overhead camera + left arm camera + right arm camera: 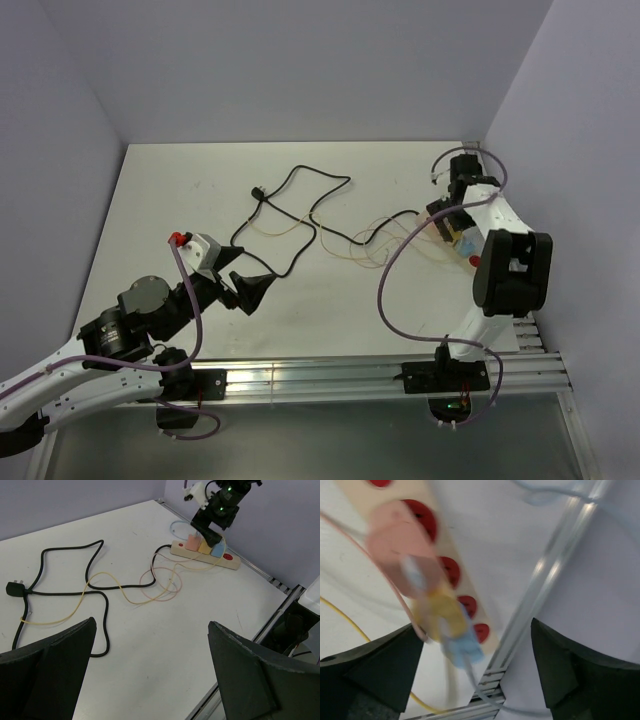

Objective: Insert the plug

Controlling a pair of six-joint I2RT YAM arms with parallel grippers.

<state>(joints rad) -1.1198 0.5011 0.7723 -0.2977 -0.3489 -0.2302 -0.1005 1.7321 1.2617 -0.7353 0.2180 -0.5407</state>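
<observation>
- Near left: the left fingers [50,675] are spread wide, empty, above the bench [170,190].
- Right: the right fingers [580,680], wide apart and empty, hang over the power strip [231,560], which has three coloured plugs [204,545] in it.
- Far centre: the black plug [15,588] lies on the bench, well apart from the power strip.

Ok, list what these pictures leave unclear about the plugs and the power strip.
- Right wrist view: motion blur smears the pink plug, yellow plug and blue plug, so whether each sits fully in the power strip is unclear.
- Top external view: the right arm hides most of the strip.
- Left wrist view: the black plug is too small to count its pins.
</observation>
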